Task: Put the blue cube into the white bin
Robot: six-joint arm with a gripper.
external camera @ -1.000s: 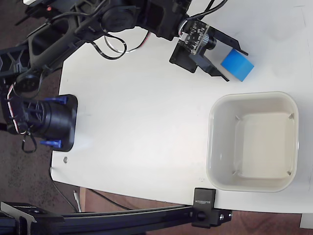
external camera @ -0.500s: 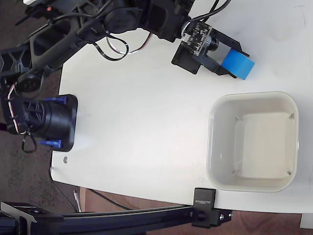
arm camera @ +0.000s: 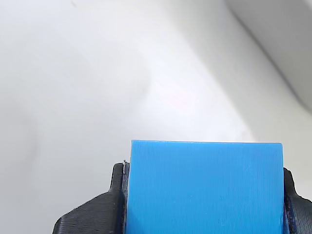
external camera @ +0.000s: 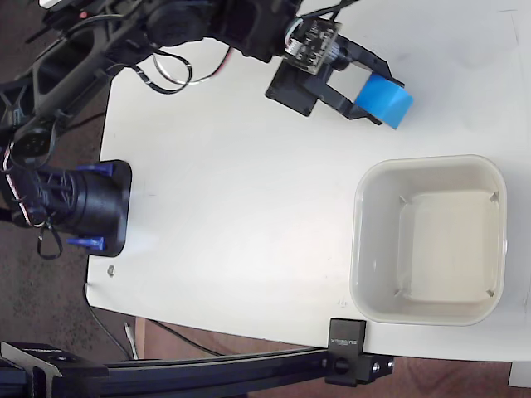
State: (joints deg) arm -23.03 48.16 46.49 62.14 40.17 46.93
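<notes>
Two black fingers of the hand (external camera: pixel 375 98) are clamped on the small bright-blue matte cube (external camera: pixel 384 99), one on each side of it, in the upper right part of the fixed view. In the wrist view the same cube (arm camera: pixel 204 187) fills the lower centre of the frame, with a dark ribbed finger (arm camera: pixel 92 212) pressed against its left face and the edge of the other finger just showing at its right face, at the frame's lower right corner. Its facing side is flat and finely lined.

Behind the hand in the fixed view sits a small circuit board (external camera: pixel 314 43) on the wrist, and the black six-joint arm (external camera: pixel 166 29) with its looping wires runs off toward the upper left corner. The arm's black base with small blue plastic parts (external camera: pixel 87 207) stands at the left edge of the white tabletop (external camera: pixel 241 191).

Below the held cube, in the lower right of the fixed view, lies the large off-white square plastic bin (external camera: pixel 359 249) with rounded corners and a thick rim; nothing is seen in it. The cube is above the bin's upper left corner in the picture and apart from its rim. A black bar with a clamp (external camera: pixel 348 361) runs along the tabletop's lower edge.
</notes>
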